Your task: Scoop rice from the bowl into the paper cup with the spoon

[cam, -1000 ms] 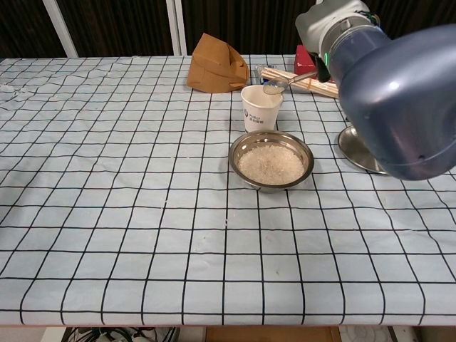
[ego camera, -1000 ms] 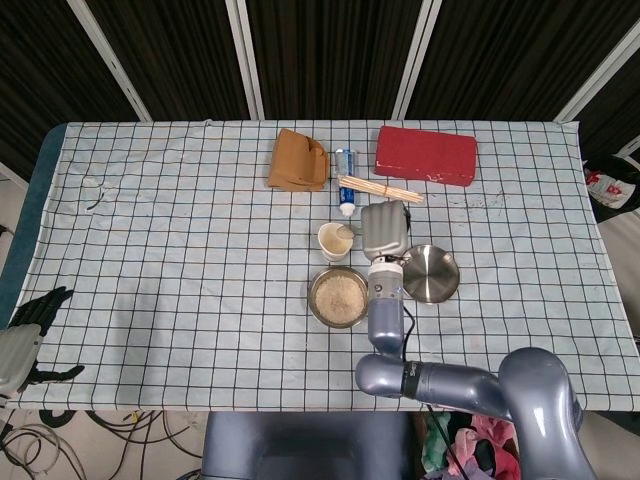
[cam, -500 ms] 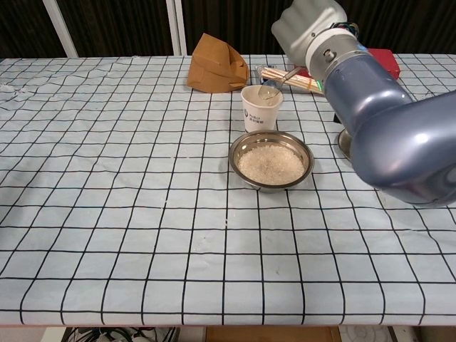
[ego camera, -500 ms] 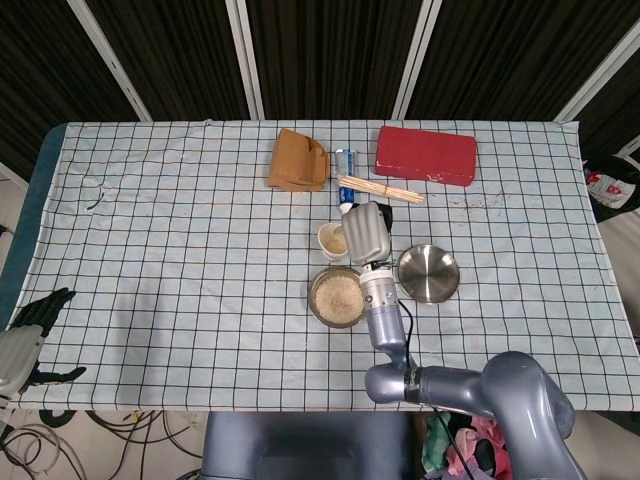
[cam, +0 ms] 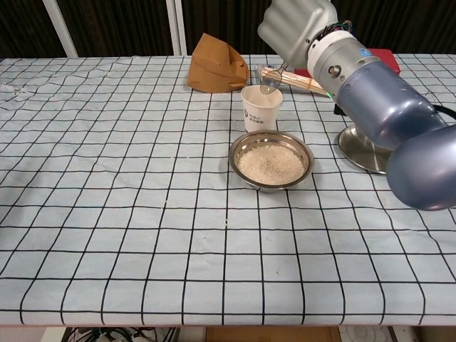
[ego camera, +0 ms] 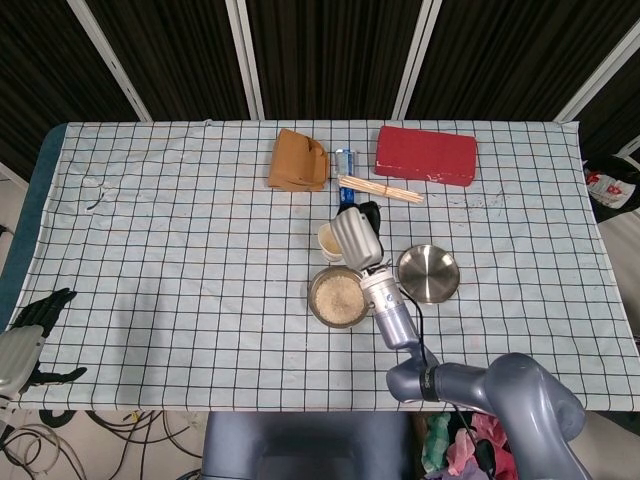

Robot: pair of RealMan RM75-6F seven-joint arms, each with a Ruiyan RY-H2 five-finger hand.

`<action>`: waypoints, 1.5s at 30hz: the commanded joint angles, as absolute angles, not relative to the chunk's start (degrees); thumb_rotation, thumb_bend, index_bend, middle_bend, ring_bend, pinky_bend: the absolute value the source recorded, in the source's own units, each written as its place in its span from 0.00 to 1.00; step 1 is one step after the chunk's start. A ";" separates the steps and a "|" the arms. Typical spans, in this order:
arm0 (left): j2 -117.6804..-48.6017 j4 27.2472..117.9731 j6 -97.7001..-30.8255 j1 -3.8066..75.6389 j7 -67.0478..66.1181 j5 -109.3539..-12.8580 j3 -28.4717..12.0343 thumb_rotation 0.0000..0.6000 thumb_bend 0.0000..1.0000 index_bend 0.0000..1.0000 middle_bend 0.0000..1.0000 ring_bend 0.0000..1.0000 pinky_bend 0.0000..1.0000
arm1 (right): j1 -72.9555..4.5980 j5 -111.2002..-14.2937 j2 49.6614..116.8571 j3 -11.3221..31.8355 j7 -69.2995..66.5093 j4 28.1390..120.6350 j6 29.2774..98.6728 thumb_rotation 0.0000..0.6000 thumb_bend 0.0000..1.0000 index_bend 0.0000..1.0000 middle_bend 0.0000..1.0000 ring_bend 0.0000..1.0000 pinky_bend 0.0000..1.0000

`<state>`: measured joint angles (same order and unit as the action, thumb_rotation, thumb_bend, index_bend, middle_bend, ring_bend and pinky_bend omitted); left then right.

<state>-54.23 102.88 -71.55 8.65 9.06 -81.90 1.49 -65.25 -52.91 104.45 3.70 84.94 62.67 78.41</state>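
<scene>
Checked cloth, white with thin dark grid lines and faintly wrinkled, covers the counter. Near its middle sits the round, shiny steel bowl, filled with a flat bed of grainy white rice. Just beyond it, on the far side, stands the small white paper cup, a tapered cylinder with dark print on its wall; bowl and cup look close but not touching.

The right hand, smooth grey and blocky, grasps the thin clear plastic spoon. The spoon slants down and to the left, its bowl over the cup's rim. Its handle disappears under the hand, and whether any rice lies in it is hard to make out. In the head view the hand covers the right side of the cup and the spoon entirely.

To the right of the bowl lies a shallow round steel lid, partly hidden behind the bluish-grey forearm in the chest view. Along the far edge are a creased brown paper bag, a bundle of pale wooden sticks, and a flat red rectangular box.

The left hand, dark-fingered, sits at the near left corner with its fingers over the counter, partly cut off; it seems to be released, holding nothing.
</scene>
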 commanded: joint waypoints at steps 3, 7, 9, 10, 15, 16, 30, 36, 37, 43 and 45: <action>-54.21 102.84 -71.55 8.66 9.13 -81.86 1.46 1.00 0.03 0.00 0.00 0.00 0.00 | -64.25 -55.98 103.85 3.35 85.15 62.17 78.00 1.00 0.50 0.66 1.00 1.00 1.00; -54.20 102.85 -71.53 8.68 9.09 -81.76 1.43 1.00 0.03 0.00 0.00 0.00 0.00 | -63.88 -56.92 103.87 3.80 85.99 62.28 78.02 1.00 0.50 0.66 1.00 1.00 1.00; -54.21 102.85 -71.52 8.69 9.10 -81.76 1.42 1.00 0.03 0.00 0.00 0.00 0.00 | -63.63 -57.94 103.84 3.67 86.15 62.16 77.75 1.00 0.50 0.66 1.00 1.00 1.00; -54.21 102.86 -71.52 8.69 9.10 -81.75 1.41 1.00 0.03 0.00 0.00 0.00 0.00 | -63.58 -58.11 103.83 3.59 86.23 62.11 77.66 1.00 0.50 0.66 1.00 1.00 1.00; -54.20 102.87 -71.51 8.69 9.09 -81.73 1.42 1.00 0.03 0.00 0.00 0.00 0.00 | -63.06 -59.58 103.79 3.24 86.48 61.64 77.24 1.00 0.50 0.66 1.00 1.00 1.00; -54.19 102.89 -71.52 8.69 9.12 -81.74 1.42 1.00 0.03 0.00 0.00 0.00 0.00 | -62.95 -59.87 103.76 3.31 86.34 61.60 77.24 1.00 0.50 0.66 1.00 1.00 1.00; -54.02 103.33 -71.07 8.77 9.81 -81.48 1.47 1.00 0.03 0.00 0.00 0.00 0.00 | -61.07 -62.58 103.94 6.14 86.30 62.29 78.21 1.00 0.50 0.66 1.00 1.00 1.00; -53.86 103.25 -70.91 8.85 9.93 -81.59 1.53 1.00 0.03 0.00 0.00 0.00 0.00 | -59.72 -63.06 104.13 6.24 86.99 63.34 77.45 1.00 0.50 0.66 1.00 1.00 1.00; -53.86 103.22 -70.91 8.84 9.91 -81.59 1.54 1.00 0.03 0.00 0.00 0.00 0.00 | -59.43 -62.67 104.35 6.92 86.73 63.63 77.66 1.00 0.50 0.66 1.00 1.00 1.00; -53.83 103.18 -70.96 8.77 10.31 -81.40 1.47 1.00 0.03 0.00 0.00 0.00 0.00 | -57.45 -57.96 105.01 13.48 85.17 68.62 80.60 1.00 0.49 0.66 1.00 1.00 1.00; -53.87 103.08 -71.03 8.78 10.20 -81.46 1.46 1.00 0.03 0.00 0.00 0.00 0.00 | -56.46 -56.43 104.33 15.40 84.57 71.87 81.93 1.00 0.49 0.66 1.00 1.00 1.00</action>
<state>-53.86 103.09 -71.02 8.78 10.21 -81.45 1.46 -57.77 -58.56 104.76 13.22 85.40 68.57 80.17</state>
